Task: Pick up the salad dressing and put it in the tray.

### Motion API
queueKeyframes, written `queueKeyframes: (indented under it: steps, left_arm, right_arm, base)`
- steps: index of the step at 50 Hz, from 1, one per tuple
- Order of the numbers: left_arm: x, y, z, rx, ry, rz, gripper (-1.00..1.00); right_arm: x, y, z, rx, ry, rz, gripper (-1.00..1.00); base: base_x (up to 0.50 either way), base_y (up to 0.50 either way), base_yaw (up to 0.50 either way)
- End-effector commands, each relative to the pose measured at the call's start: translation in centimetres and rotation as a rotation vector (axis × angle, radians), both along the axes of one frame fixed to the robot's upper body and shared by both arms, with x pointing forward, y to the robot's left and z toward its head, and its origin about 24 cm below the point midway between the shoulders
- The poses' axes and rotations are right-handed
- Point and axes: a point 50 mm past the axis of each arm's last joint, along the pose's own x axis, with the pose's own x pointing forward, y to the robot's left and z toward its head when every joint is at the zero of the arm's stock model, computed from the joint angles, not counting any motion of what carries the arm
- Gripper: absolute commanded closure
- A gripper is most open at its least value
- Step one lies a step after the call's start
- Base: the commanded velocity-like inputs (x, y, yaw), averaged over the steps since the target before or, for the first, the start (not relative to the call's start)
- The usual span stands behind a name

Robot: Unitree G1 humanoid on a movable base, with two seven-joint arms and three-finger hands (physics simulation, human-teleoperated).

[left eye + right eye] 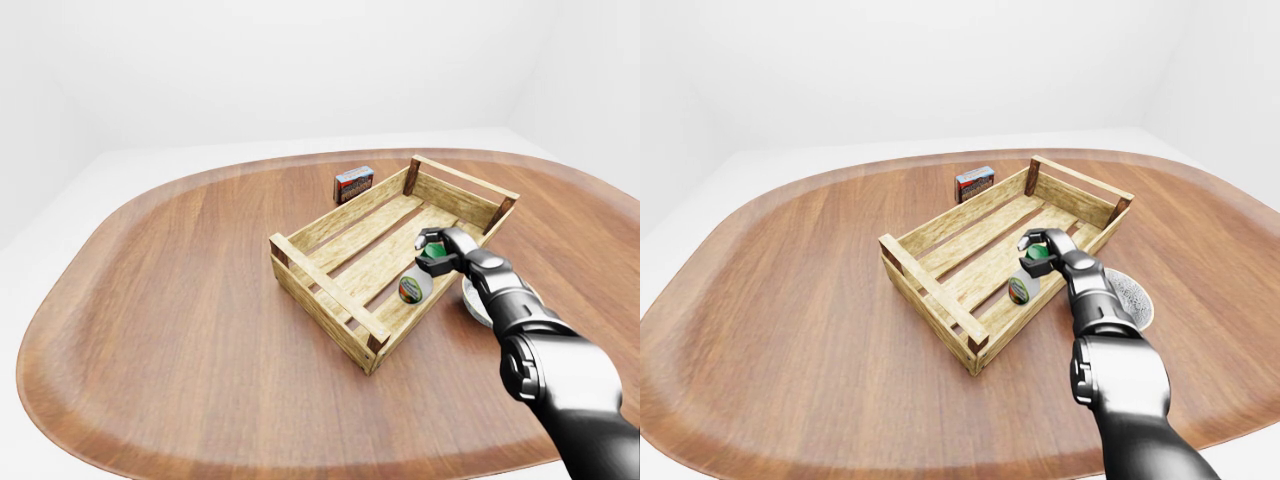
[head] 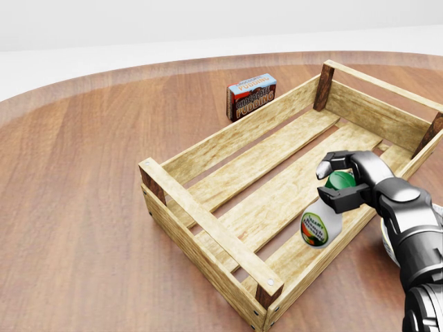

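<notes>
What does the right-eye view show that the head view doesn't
Only the right-eye view shows most of the oval table, the white floor and walls around it, and most of the bowl. Only the head view makes the pudding box lettering readable. Both show the right hand gripping the salad dressing by its green cap, over the tray.

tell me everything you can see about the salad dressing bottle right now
The salad dressing bottle is small, with a whitish rounded body, a green cap and a round green, red and orange label. It hangs tilted, cap uppermost, with the right hand closed around the cap end. It sits low over the wooden tray's slats by the right-side wall; contact with them is unclear.
</notes>
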Motion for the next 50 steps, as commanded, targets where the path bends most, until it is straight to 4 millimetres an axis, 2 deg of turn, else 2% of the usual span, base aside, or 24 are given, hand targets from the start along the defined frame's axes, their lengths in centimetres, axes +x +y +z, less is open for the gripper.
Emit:
queueKeyframes:
  steps: [1, 11, 12, 13, 30, 39, 42, 48, 50]
  left_arm:
    - [0.0, 0.0, 0.0, 0.001, 0.001, 0.001, -1.00]
    - [0.0, 0.0, -0.1, 0.000, 0.005, 0.000, -1.00]
    - [0.0, 0.0, -0.1, -0.001, 0.006, -0.001, -1.00]
    - [0.1, 0.0, -0.2, -0.001, 0.007, -0.001, -1.00]
    - [0.2, 0.0, -0.3, -0.005, 0.014, -0.002, -1.00]
    - [0.2, -0.1, -0.1, -0.002, 0.005, -0.007, -1.00]
    - [0.1, -0.1, -0.1, -0.001, 0.001, -0.006, -1.00]
    - [0.1, -0.3, 0.1, 0.001, -0.008, -0.010, -1.00]
    - [0.1, -0.2, 0.1, 0.001, -0.008, -0.011, -1.00]
  right_arm:
    - [-0.2, -0.2, -0.4, 0.019, -0.010, -0.037, 1.00]
    - [-0.5, -0.2, -1.0, 0.014, 0.009, -0.032, 0.99]
    - [-0.6, -0.2, -1.2, -0.006, 0.012, -0.031, -0.87]
    - [-0.6, -0.1, -1.2, 0.002, 0.011, -0.028, -1.00]
    - [-0.7, -0.1, -1.4, -0.004, 0.015, -0.026, -1.00]
    - [0.1, 0.0, 0.2, -0.024, -0.023, -0.003, -1.00]
    - [1.0, 0.2, 2.4, -0.040, -0.078, 0.027, -1.00]
    - [3.2, 0.8, 10.4, -0.086, -0.231, 0.102, -1.00]
    - [3.6, 1.3, 14.5, -0.125, -0.318, 0.148, -1.00]
  base:
    - [0.00, 0.00, 0.00]
    - [0.00, 0.00, 0.00]
    - [0.00, 0.00, 0.00]
    - [0.00, 0.00, 0.00]
    - [0.00, 0.00, 0.00]
    - [0.00, 0.00, 0.00]
    - [0.00, 0.00, 0.00]
    - [0.00, 0.00, 0.00]
    - [0.00, 0.00, 0.00]
